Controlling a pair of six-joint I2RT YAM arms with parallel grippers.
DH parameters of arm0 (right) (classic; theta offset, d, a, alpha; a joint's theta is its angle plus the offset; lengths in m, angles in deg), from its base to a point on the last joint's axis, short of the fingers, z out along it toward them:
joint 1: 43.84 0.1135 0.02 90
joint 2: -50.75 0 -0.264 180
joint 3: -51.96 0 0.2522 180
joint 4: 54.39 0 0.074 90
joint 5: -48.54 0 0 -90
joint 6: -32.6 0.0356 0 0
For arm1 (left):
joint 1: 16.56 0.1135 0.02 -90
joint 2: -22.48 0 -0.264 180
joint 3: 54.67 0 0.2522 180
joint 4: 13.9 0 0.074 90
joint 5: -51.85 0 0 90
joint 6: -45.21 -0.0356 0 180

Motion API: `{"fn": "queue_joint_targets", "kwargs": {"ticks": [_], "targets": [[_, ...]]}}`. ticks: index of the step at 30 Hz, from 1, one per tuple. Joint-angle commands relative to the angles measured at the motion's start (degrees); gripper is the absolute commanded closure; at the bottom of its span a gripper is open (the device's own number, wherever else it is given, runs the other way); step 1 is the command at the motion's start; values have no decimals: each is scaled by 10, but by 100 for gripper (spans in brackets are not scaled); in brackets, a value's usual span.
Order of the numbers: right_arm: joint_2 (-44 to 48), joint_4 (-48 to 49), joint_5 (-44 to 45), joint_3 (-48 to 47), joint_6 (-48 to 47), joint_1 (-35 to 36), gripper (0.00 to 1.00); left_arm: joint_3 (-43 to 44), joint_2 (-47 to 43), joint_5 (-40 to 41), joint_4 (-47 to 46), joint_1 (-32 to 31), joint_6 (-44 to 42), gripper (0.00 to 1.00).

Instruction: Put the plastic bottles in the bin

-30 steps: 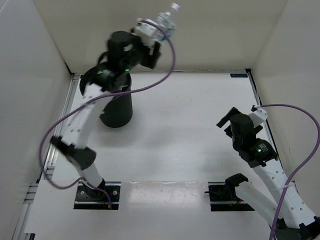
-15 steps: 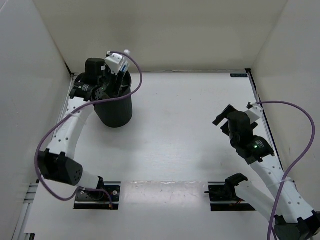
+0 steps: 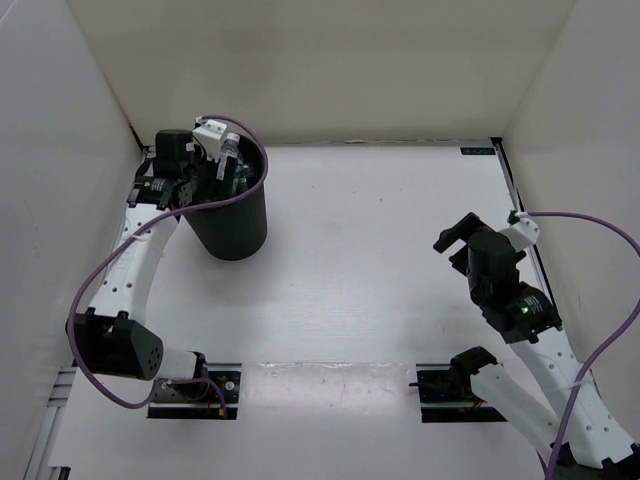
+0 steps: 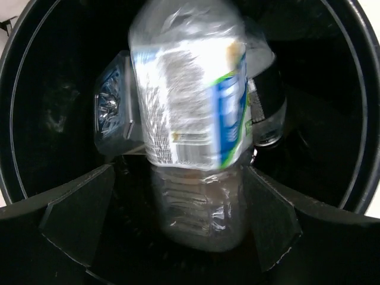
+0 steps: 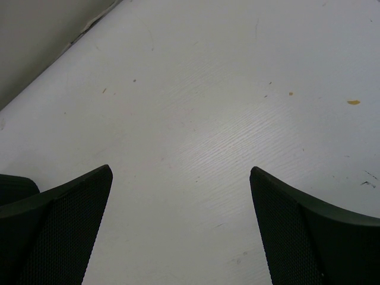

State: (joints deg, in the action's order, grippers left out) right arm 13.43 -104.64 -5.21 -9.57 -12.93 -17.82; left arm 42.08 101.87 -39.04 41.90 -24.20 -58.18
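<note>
1. The clear plastic bottle (image 4: 190, 101), crinkled and blurred, wears a white, blue and green label. It is in the mouth of the black bin (image 3: 236, 222), upper left of the overhead frame.
2. The left hand (image 4: 179, 171) is spread wide, not gripping the bottle between its fingers.
3. The right hand (image 5: 180, 172), at right, gapes empty above the white surface (image 5: 237, 71).

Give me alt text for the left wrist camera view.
A blurred clear bottle with a blue-and-white label hangs between the open jaws, inside the rim of the black bin. More bottles show dimly beneath it.
</note>
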Motion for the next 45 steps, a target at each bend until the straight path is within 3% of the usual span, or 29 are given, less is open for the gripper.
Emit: {"fn": "queue_joint_targets", "kwargs": {"ticks": [1,9,13,17,21,26,32,37,45], "targets": [[-7,-1,15,3,-1,3,0,31,-24,7,13,-3,8,0],[-31,-1,3,-15,-1,3,0,153,-49,44,57,-3,5,0],[-31,-1,21,-15,-21,3,0,149,-95,128,31,17,28,0],[-19,-30,54,-20,-54,3,0,39,-142,290,25,66,37,0],[17,-82,88,-20,-49,3,0,-113,-212,367,25,133,80,0],[79,-96,65,24,-44,3,0,-292,-322,354,25,165,104,0],[132,-102,65,82,14,3,0,-482,-368,295,25,170,75,0],[138,-151,65,94,86,3,0,-514,-376,298,25,177,62,0],[138,-158,65,101,103,3,0,-514,-376,292,25,177,62,0]]}}
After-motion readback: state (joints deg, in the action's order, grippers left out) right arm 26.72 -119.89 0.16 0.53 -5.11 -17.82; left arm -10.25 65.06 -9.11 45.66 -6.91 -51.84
